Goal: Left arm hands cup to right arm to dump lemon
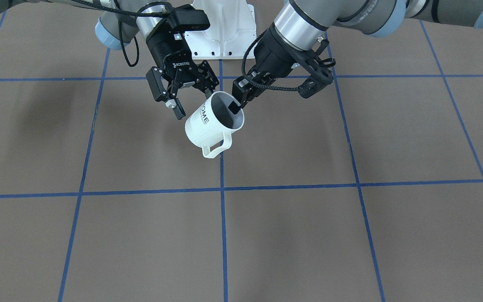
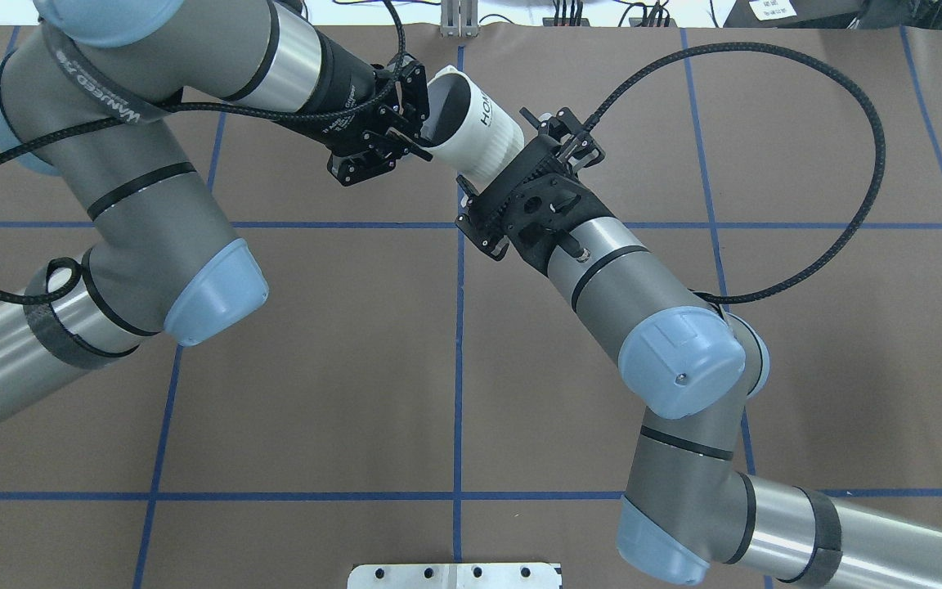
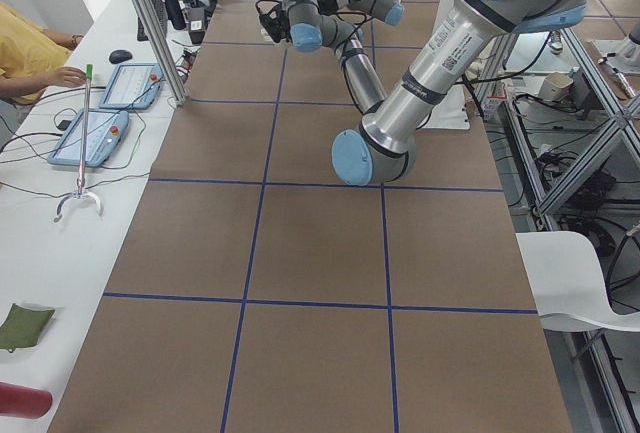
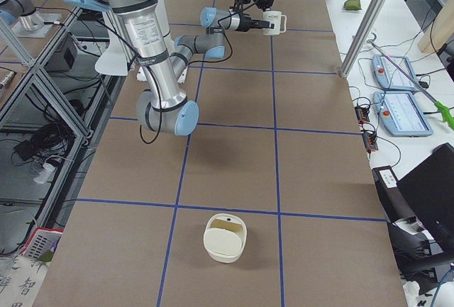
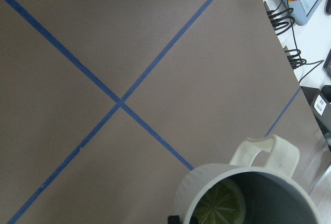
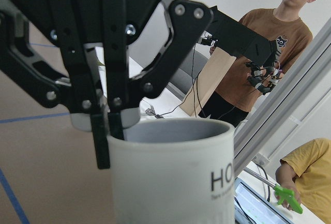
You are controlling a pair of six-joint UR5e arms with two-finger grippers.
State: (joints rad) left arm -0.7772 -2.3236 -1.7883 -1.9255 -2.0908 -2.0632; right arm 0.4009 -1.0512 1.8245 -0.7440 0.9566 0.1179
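Over brown table (image 1: 350, 235), blue tape grid (image 1: 223, 188), cup (image 1: 208, 123) aloft, person (image 6: 243, 92) standing beyond.

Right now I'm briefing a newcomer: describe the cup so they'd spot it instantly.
Find the brown table gridded with blue tape. Above it, between the left hand and right hand, hangs the cup. Unlike those black hands, it is white, ribbed, loop-handled, lettered HOME.

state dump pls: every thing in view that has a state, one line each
White ribbed "HOME" mug with loop handle: off the table, tilted, held by its rim.
Yellow-green lemon slice: inside the mug.
Left black open-frame gripper: shut on the rim, one finger inside.
Right black ROBOTIQ gripper: open, jaws spread beside the mug.
Cream tub: on the table, apart from both arms.
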